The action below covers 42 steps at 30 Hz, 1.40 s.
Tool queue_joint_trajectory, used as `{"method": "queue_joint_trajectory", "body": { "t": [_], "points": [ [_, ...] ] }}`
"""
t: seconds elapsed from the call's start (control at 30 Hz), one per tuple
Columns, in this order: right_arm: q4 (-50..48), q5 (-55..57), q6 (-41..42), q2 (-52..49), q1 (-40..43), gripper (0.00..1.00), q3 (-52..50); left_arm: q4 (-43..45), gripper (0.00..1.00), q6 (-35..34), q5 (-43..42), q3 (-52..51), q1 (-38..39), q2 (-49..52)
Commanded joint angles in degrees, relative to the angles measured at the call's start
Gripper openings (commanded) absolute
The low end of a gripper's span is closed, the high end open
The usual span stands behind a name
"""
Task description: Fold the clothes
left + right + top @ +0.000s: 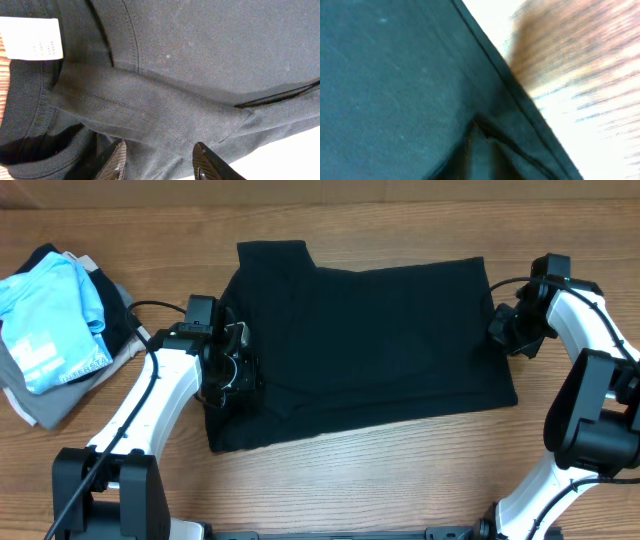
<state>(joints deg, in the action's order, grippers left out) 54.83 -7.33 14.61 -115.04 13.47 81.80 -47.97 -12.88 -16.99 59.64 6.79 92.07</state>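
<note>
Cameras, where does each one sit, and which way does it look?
Overhead: above the table, looking straight down at the black shirt, the clothes pile, the left gripper and right gripper.
Left wrist: on the left arm, facing down, close to the shirt's collar and white label; its two fingertips show.
Right wrist: on the right arm, blurred, facing the shirt's edge and table; its two fingertips show.
Shared: all three see the black shirt.

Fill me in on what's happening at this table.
Two robot arms are working a black shirt spread on the table. The left gripper sits at its left edge by the collar, jaws apart over a hemmed flap. The right gripper is at the right edge; its view is too blurred to show a grip. A pile of other clothes lies at far left.
</note>
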Motion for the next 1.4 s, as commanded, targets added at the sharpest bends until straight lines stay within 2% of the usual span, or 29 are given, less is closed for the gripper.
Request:
{"method": "queue_joint_trajectory", "body": {
  "t": [0.0, 0.17, 0.27, 0.57, 0.7, 0.77, 0.93, 1.07, 1.3, 1.33, 1.37],
  "points": [
    [-0.3, -0.2, 0.4, -0.3, -0.7, 0.45, 0.2, 0.2, 0.47, 0.9, -0.9, 1.2, 0.4, 0.3],
    [-1.6, 1.3, 0.5, -1.5, -1.7, 0.40, -1.3, 0.0, 0.47, 0.9, -0.9, 1.2, 0.4, 0.3],
    [-1.6, 1.3, 0.5, -2.0, -1.7, 0.28, -1.4, 0.0, 0.47, 0.9, -0.9, 1.2, 0.4, 0.3],
    [-1.7, 1.8, 0.4, -2.2, -1.7, 0.32, -1.8, 0.0, 0.46, 0.9, -0.9, 1.2, 0.4, 0.3],
    [-1.6, 1.7, 0.5, -2.3, -1.7, 0.17, -1.9, 0.0, 0.46, 0.9, -0.9, 1.2, 0.4, 0.3],
    [-1.6, 1.7, 0.5, -2.3, -1.7, 0.04, -1.9, 0.0, 0.46, 0.9, -0.9, 1.2, 0.4, 0.3],
    [-0.6, 1.7, 0.7, -2.3, -1.6, 0.04, -1.5, -0.1, 0.45, 0.9, -0.9, 1.2, 0.4, 0.3],
    [0.9, 1.7, 0.7, -2.1, -0.7, 0.04, 3.0, -0.2, 0.45, 0.9, -0.9, 1.2, 0.4, 0.3],
    [-1.8, 1.7, 0.6, -2.1, -0.7, 0.06, 5.6, -0.1, 0.45, 0.9, -0.9, 1.2, 0.4, 0.3],
    [-1.9, 1.7, 0.6, -2.1, -0.7, 0.08, 5.6, -0.1, 0.45, 0.9, -0.9, 1.2, 0.4, 0.3],
    [-1.8, 1.7, 0.6, -2.1, -0.7, 0.19, 5.6, -0.1, 0.45, 0.9, -0.9, 1.2, 0.4, 0.3]
  ]
}}
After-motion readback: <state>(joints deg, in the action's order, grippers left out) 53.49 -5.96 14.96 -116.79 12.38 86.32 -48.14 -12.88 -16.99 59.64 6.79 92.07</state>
